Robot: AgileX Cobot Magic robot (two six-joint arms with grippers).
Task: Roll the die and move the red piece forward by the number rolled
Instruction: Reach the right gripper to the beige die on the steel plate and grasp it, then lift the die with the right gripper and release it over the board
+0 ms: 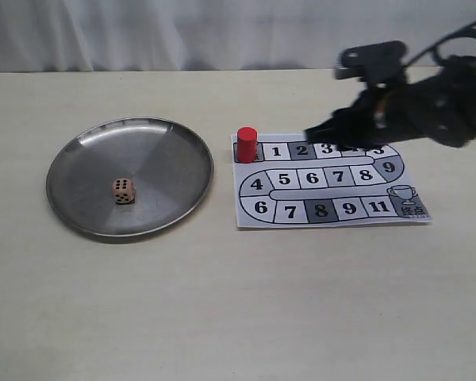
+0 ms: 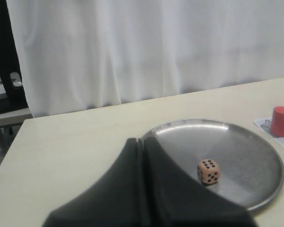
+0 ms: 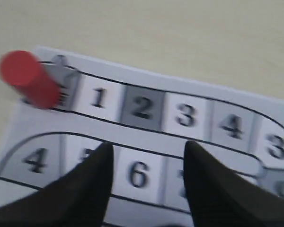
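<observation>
Item 1, die [image 1: 123,190]: pale cube with black pips, at rest inside the metal plate [image 1: 174,139], left of centre in the exterior view and a little below the plate's middle. The top face looks like six, but the pips are too small to be sure.

Item 2, red piece [image 1: 247,144]: upright on the start square at the upper left corner of the game board [image 1: 325,178], just right of the plate's rim.

Item 3, right hand [image 1: 313,133]: above the board's top row, upper right of the exterior view. Fingers are spread and hold nothing; it is well short of the piece.

Item 4, left hand [image 2: 142,142]: fingers pressed together, empty, seen only by its own camera, near the plate's edge.

Item 5, desk [image 1: 238,317]: pale surface that carries all of the above.

Handling note (a judgement): the roll appears still to come, so the step in hand is fetching the die.
- Confirm the pip count after the roll.
- Set the spread fingers either side of the die, low on its body and square to it.
- Close gently, so that it neither tips nor drags the metal plate.
- Lift clear before rolling it.
</observation>
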